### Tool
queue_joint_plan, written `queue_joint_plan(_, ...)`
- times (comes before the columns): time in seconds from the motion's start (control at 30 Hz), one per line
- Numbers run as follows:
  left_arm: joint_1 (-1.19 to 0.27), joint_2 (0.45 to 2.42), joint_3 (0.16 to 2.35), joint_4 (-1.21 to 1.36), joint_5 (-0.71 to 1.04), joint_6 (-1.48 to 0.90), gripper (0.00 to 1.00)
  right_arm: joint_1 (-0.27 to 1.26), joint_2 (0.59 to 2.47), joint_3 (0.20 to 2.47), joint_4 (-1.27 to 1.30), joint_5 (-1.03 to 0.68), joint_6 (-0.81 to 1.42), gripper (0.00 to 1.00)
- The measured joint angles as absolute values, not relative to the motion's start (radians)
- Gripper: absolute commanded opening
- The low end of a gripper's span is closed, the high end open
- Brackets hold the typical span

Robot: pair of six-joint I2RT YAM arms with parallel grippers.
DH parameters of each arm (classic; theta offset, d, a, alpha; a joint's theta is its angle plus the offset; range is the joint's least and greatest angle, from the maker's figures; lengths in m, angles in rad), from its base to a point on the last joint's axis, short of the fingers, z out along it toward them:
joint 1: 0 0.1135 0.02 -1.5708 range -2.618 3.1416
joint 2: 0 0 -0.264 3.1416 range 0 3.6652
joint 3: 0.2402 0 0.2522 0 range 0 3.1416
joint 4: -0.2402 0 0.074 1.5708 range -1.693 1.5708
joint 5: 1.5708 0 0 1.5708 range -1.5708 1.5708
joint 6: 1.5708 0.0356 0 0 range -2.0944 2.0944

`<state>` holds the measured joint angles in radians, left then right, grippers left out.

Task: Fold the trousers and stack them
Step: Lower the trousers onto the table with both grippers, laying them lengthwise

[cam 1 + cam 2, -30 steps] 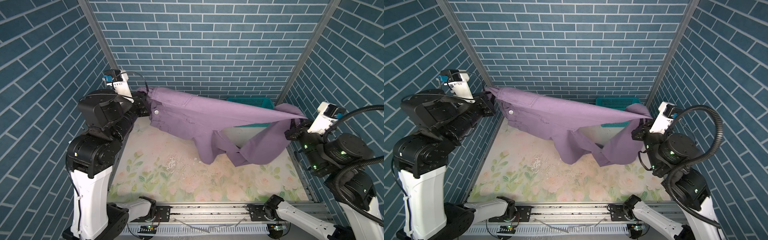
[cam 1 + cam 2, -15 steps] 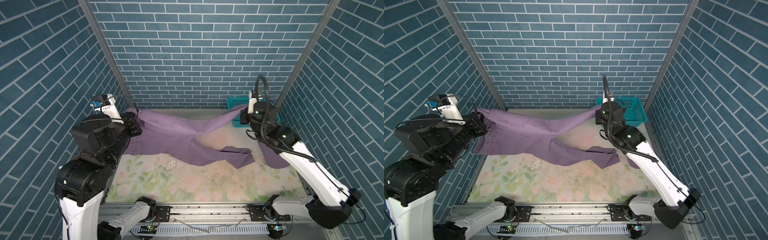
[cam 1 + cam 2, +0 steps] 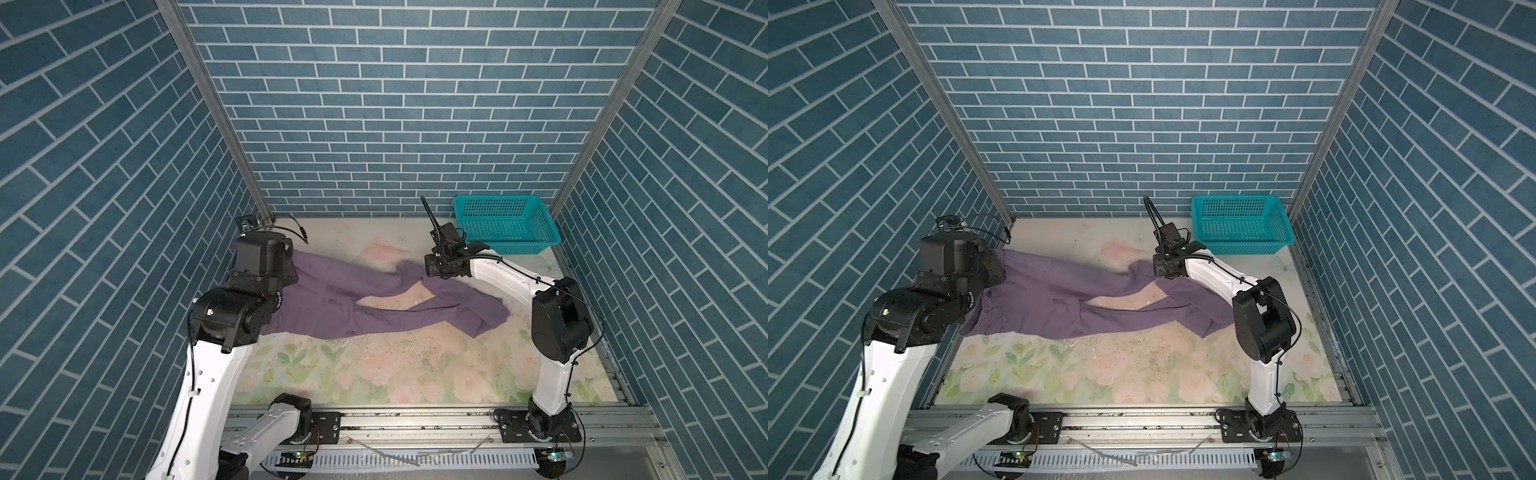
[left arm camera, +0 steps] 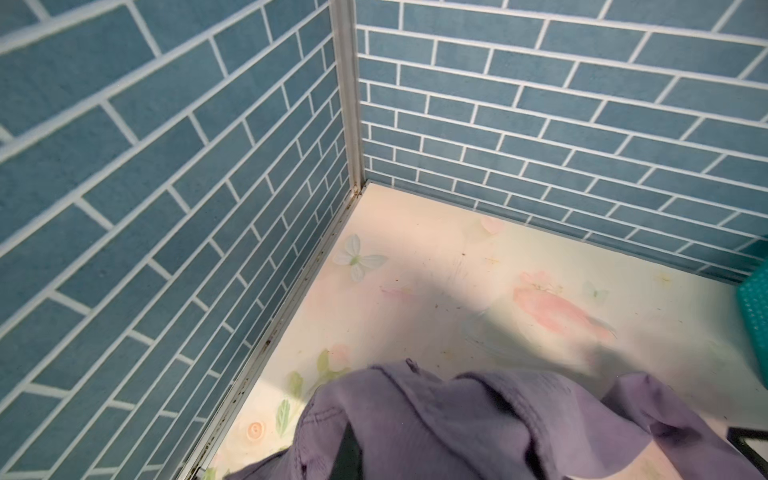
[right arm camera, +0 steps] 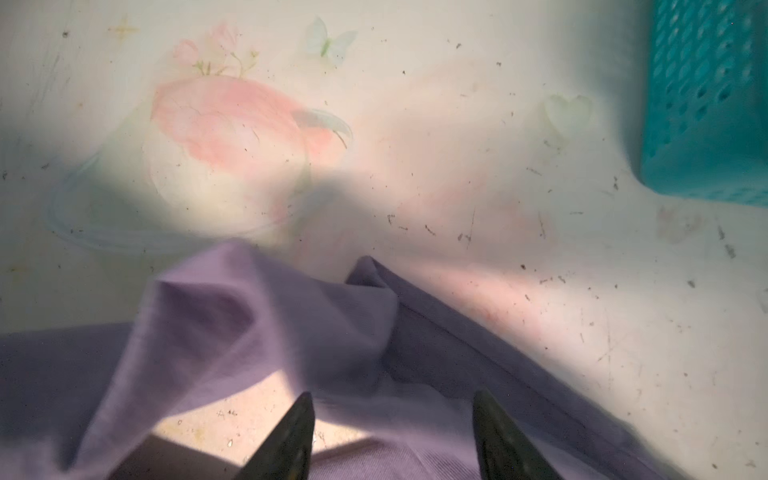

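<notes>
Trousers (image 3: 332, 299) now down on bench (image 3: 374, 374); right pincer (image 5: 392, 395) just opened, empty; left pincer (image 3: 995, 270) clamped on them; folding can begin.

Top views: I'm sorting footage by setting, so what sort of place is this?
Probably a staged robot test cell, not a home: blue brick-pattern wall panels in metal framing, a floral-print tabletop, and two robot arms mounted on an aluminium rail, with dusty-purple cloth trousers laid out.

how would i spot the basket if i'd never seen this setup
Look at the flowered table boxed in by blue brick walls, then its far right corner. The basket stands there: teal plastic mesh, rigid, unlike the limp purple trousers spread nearby.
</notes>
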<state>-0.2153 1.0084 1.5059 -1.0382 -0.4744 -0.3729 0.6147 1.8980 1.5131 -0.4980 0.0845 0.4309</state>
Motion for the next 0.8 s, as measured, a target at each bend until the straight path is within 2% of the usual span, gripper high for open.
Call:
queue_joint_plan(0.1,-0.159,1.017,1.473,-1.019,-0.451,-0.384,0.0,0.589,1.816,1.429,-0.511,0.072,0.45,0.65)
queue_joint_plan(0.27,-0.078,1.061,1.388,-0.968,-0.377,-0.413,0.0,0.5,1.577,1.243,-0.583,0.078,0.488,0.63)
queue_joint_plan(0.43,-0.041,1.125,1.337,-0.912,-0.315,-0.441,0.0,0.409,1.33,1.049,-0.658,0.074,0.555,0.42)
queue_joint_plan(0.5,-0.031,1.146,1.332,-0.887,-0.297,-0.452,0.0,0.399,1.258,0.983,-0.685,0.065,0.595,0.39)
queue_joint_plan(0.57,-0.024,1.161,1.33,-0.863,-0.281,-0.461,0.0,0.398,1.207,0.922,-0.704,0.051,0.627,0.39)
queue_joint_plan(0.7,-0.002,1.184,1.33,-0.824,-0.237,-0.48,0.0,0.398,1.173,0.815,-0.707,0.014,0.688,0.51)
queue_joint_plan(0.8,0.015,1.194,1.325,-0.805,-0.208,-0.488,0.0,0.398,1.188,0.771,-0.698,-0.005,0.714,0.55)
